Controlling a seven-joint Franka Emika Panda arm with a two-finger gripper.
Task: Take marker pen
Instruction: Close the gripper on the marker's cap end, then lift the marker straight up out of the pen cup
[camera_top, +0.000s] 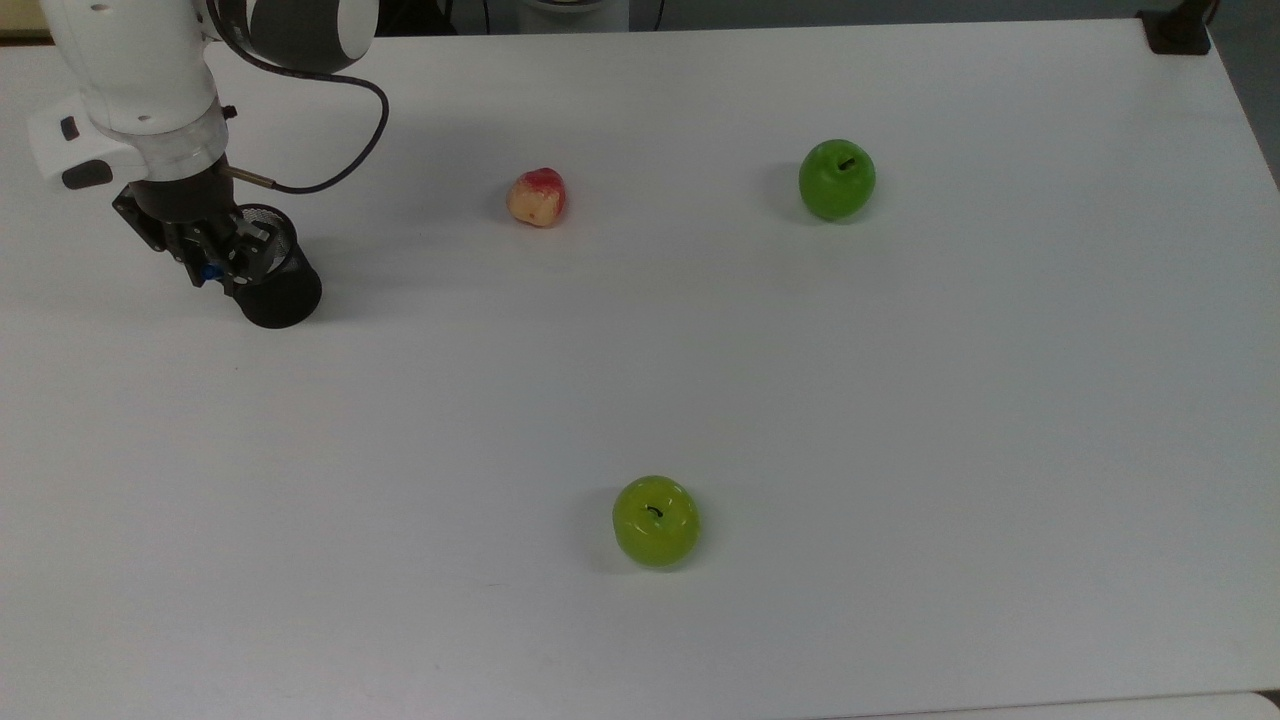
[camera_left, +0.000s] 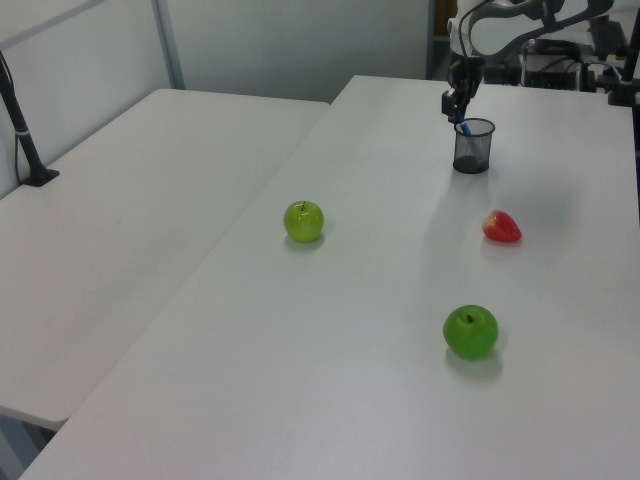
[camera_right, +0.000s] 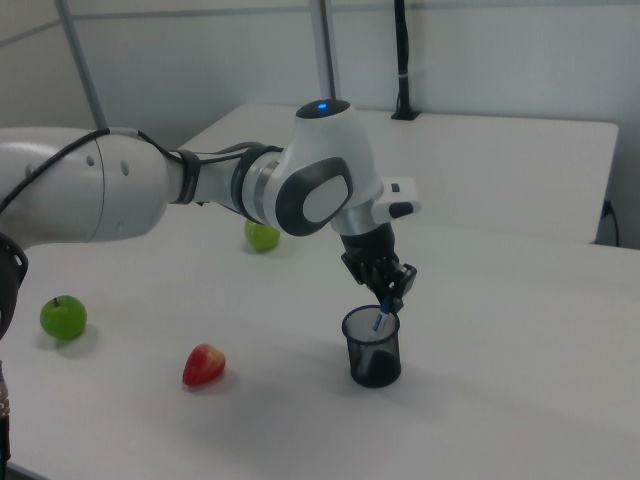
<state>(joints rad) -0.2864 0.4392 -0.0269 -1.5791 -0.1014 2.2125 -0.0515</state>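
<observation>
In the right view the pincer (camera_right: 392, 290) sits directly over the mouth of the black mesh cup (camera_right: 372, 347), and the marker pen (camera_right: 381, 320) stands inside that cup, leaning, with its top end reaching up into the pincer's tips. So the pen lies at about 6 o'clock from the pincer in the right view, its long axis running steeply up and down, tilted from roughly 7 o'clock at the foot to 1 o'clock at the top. The fingers look drawn in around the pen's upper end; whether they are truly clamped on it or just bracketing it I cannot tell.

In the top view the pincer (camera_top: 212, 262) overlaps the cup's (camera_top: 272, 288) rim at its 10 o'clock side, and a spot of blue from the pen (camera_top: 211, 271) shows between the tips. The left view agrees: the pen (camera_left: 464, 128) slants out of the cup (camera_left: 472, 147) toward the pincer (camera_left: 457, 112) at about 11 o'clock.

My judgement is that the coming move turns on this axis: a withdrawal should follow the pen's lean nearly straight up, or the barrel could drag the light cup over on the bench (camera_top: 900, 400).

Farther off, well apart from the cup, lie a red-and-yellow fruit (camera_top: 537, 197) and two green apples (camera_top: 837, 179) (camera_top: 656, 521).
</observation>
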